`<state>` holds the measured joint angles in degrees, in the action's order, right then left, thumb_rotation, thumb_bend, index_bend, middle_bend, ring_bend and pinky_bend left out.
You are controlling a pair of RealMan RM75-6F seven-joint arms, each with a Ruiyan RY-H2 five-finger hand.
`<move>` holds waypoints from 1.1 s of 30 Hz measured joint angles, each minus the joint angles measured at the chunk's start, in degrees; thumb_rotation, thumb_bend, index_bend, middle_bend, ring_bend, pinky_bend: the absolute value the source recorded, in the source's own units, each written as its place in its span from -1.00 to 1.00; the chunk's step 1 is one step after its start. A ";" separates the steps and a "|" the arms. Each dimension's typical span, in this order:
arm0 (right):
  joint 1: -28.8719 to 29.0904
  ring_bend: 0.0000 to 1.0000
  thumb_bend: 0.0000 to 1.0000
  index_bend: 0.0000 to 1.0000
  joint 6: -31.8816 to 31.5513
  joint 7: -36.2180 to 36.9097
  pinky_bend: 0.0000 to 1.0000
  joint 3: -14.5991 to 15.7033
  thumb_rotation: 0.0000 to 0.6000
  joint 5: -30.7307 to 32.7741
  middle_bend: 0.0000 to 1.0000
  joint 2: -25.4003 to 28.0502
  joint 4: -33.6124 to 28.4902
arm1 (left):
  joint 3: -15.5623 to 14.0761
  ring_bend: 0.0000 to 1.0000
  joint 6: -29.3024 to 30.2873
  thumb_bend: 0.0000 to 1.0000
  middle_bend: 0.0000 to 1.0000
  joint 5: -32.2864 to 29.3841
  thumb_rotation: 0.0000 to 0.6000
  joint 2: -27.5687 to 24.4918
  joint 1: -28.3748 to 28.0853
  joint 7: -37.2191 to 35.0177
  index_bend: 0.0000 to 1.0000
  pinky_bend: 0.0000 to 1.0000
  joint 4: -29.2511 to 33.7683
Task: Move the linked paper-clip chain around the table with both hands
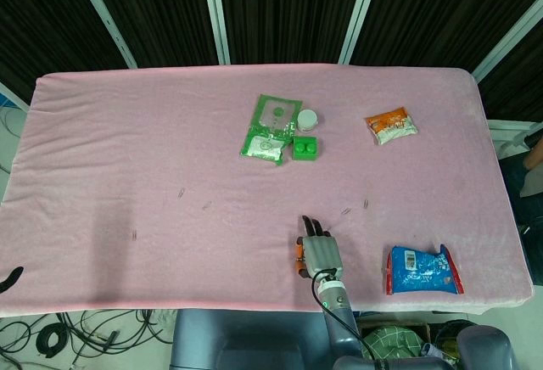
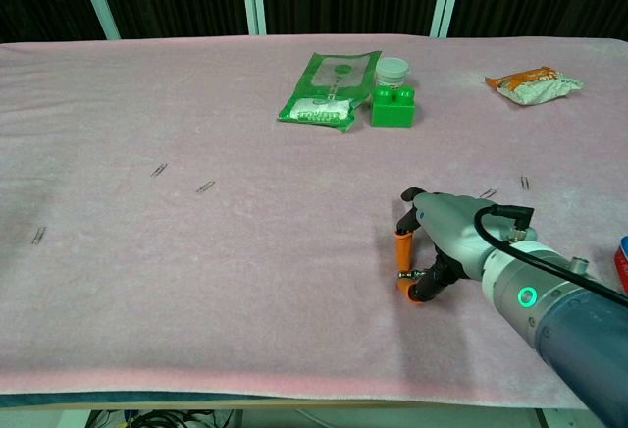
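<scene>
A: On the pink table (image 1: 127, 149), near its front edge, your right hand (image 1: 316, 254) rests low, fingers curled down toward the cloth with a small metal thing in them.

B: And the left hand?

A: Only a dark tip shows at the head view's lower left edge (image 1: 10, 278); you cannot tell how its fingers stand.

B: Where are the clips?

A: Scattered and apart (no linked chain that I can make out). 2 clips (image 2: 505, 188) lie just beyond your right hand; 3 more lie well to its left (image 2: 157, 170), (image 2: 205, 187), (image 2: 38, 236).

B: Anything else?

A: A green packet (image 1: 270, 128), a green block (image 1: 305, 147) and a white cup (image 1: 307, 119) sit mid-table, an orange packet (image 1: 391, 126) further right, a blue packet (image 1: 422, 271) near the front right corner.
</scene>
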<state>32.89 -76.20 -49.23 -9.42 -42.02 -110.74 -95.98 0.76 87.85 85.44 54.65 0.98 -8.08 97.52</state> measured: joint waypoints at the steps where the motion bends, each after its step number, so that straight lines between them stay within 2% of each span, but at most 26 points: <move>1: -0.01 -0.92 -0.39 0.17 -0.03 -0.02 -0.52 0.02 1.00 0.00 -1.00 0.02 -0.06 | 0.00 -1.00 0.07 -0.57 -0.99 0.01 1.00 0.00 0.03 -0.01 -0.90 -1.00 0.00; 33: 0.24 -0.92 -0.39 0.20 0.32 0.17 -0.52 -0.19 1.00 0.41 -1.00 0.38 -0.36 | 0.04 -1.00 -0.10 -0.57 -0.99 -0.12 1.00 0.05 0.00 0.21 -0.89 -1.00 0.08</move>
<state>33.12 -75.87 -49.06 -9.61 -41.62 -110.35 -96.35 0.80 87.75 85.32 54.70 0.98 -7.87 97.59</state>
